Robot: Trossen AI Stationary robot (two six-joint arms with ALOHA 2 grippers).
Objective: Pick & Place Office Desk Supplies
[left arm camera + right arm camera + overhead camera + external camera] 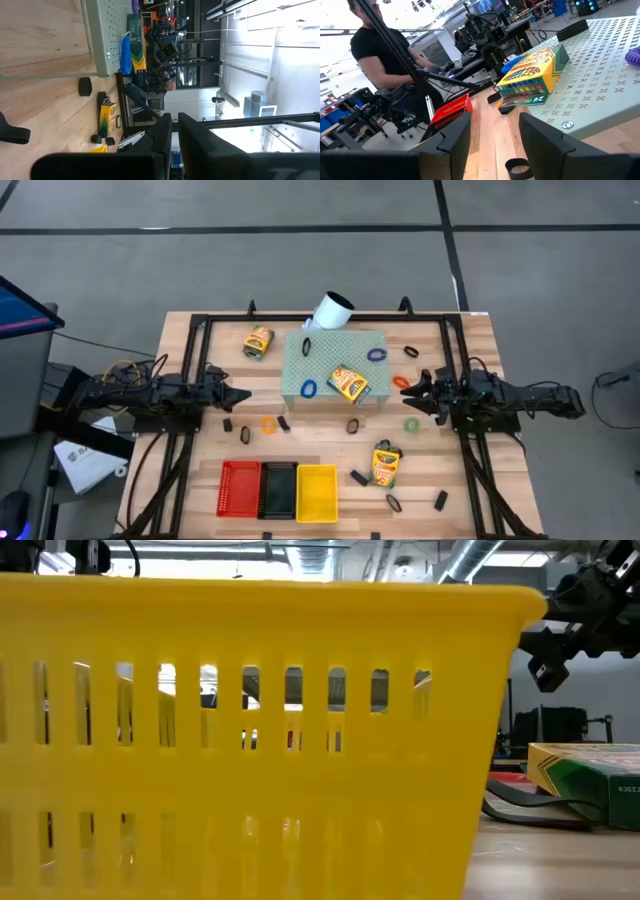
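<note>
crayon box (349,384) lies flat on the pale green perforated block (366,352) at table centre, w/ a blue loop (308,389) just beside it and a purple loop (376,354) near the block's far right corner. in the right wrist view the same crayon box (532,76) sits on the block's surface near its edge. second crayon box (258,341) lies on the wood just left of the block; third crayon box (385,463) lies on the near right part of the table, black clips (359,477) near it. orange loop (268,424) and green loop (412,424) lie on the wood in front of the block, well apart. white tube (330,312) rests at the block's far edge. red bin (239,489), black bin (278,489) and yellow bin (316,492) stand side by side at the table's near edge; the yellow bin wall (250,740) fills most of the low view.

left gripper (236,395) is at the left of the block, above the wood, fingers (165,137) pressed narrow, holding nothing. right gripper (412,393) is at the block's right edge, fingers (457,137) spread apart, nothing between them.

person in dark clothing (385,55) stands beyond the table.
</note>
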